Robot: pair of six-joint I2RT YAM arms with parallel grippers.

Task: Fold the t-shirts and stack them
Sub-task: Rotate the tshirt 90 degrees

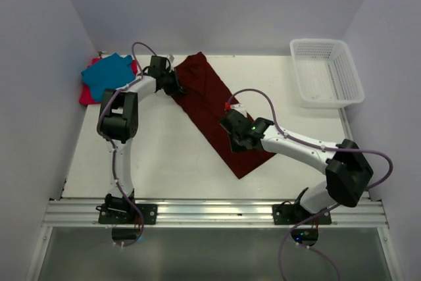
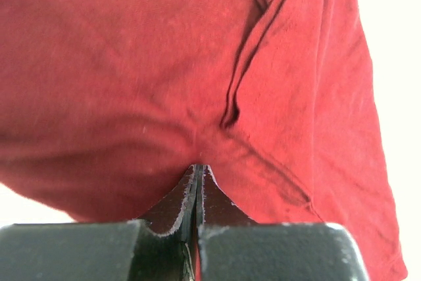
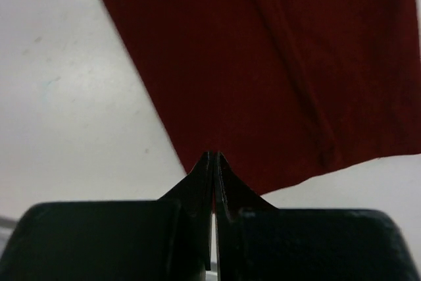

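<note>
The dark maroon t-shirt (image 1: 207,93) lies flat as a long folded strip, running diagonally across the middle of the table. My left gripper (image 1: 176,87) is shut, and its tips (image 2: 199,166) rest against the maroon cloth (image 2: 131,64) just inside the strip's upper left edge. No cloth shows between the jaws. My right gripper (image 1: 231,133) is also shut and holds nothing. It hangs over the strip's lower part, with its tips (image 3: 214,154) in front of a corner of the shirt (image 3: 276,64). The teal t-shirt (image 1: 108,76) lies on the red-pink t-shirt (image 1: 87,93) in the far left corner.
A white mesh basket (image 1: 329,102) stands at the far right of the white table (image 1: 164,149). Side walls close in the table on the left, back and right. The metal rail with both arm bases runs along the near edge.
</note>
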